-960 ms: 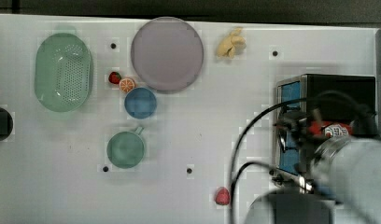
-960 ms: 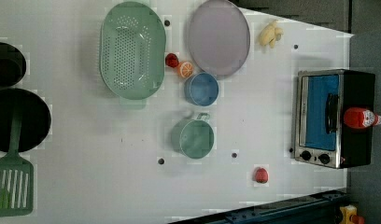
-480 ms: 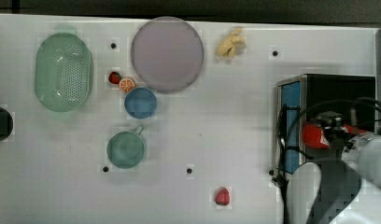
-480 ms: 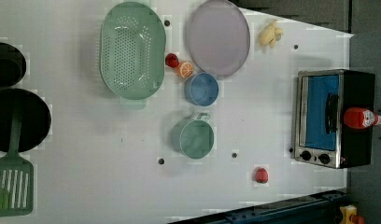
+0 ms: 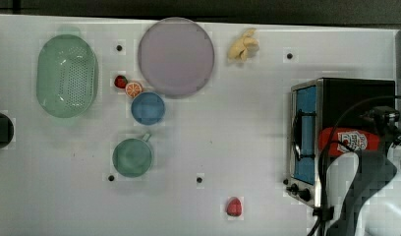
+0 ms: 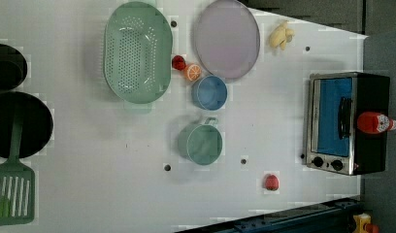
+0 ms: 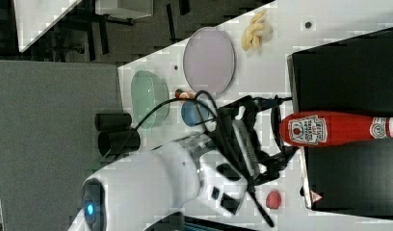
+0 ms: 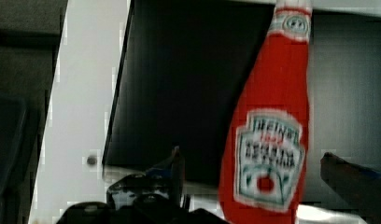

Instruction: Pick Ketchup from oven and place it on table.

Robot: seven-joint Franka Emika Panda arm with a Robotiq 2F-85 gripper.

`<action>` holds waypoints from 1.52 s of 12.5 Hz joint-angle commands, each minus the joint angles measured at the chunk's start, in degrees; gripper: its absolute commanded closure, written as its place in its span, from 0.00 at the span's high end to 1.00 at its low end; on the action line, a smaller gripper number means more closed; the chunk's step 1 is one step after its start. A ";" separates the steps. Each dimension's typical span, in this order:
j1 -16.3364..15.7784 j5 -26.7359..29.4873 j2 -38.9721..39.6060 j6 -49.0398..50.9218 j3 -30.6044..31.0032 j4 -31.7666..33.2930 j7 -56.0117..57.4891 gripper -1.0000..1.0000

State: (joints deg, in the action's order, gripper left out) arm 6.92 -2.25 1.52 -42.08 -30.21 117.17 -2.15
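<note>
The ketchup (image 7: 329,129) lies on top of the oven (image 7: 348,77). My gripper (image 7: 281,137) is spread wide above the bottle, fingers not closed on it.

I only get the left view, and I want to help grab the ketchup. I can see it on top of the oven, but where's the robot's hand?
Observer: The right view shows the white arm reaching in, with its gripper still above the ketchup.
Child: Is it squeezing it?
Observer: Not yet. In the wrist view the fingers are wide open, with the bottle still below them.
Child: Anything in the way?
Observer: The top view shows a black cable looping over the oven.
</note>
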 commanded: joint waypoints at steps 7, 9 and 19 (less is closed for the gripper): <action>-0.33 5.89 7.83 -0.78 -3.07 0.45 2.02 0.70; -0.36 5.89 8.29 -0.80 -3.06 0.15 2.02 0.50; -4.03 5.53 -6.80 21.28 12.82 -6.58 -4.29 0.50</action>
State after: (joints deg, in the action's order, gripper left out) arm 4.06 2.14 -4.86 -23.53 -20.52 111.91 -2.91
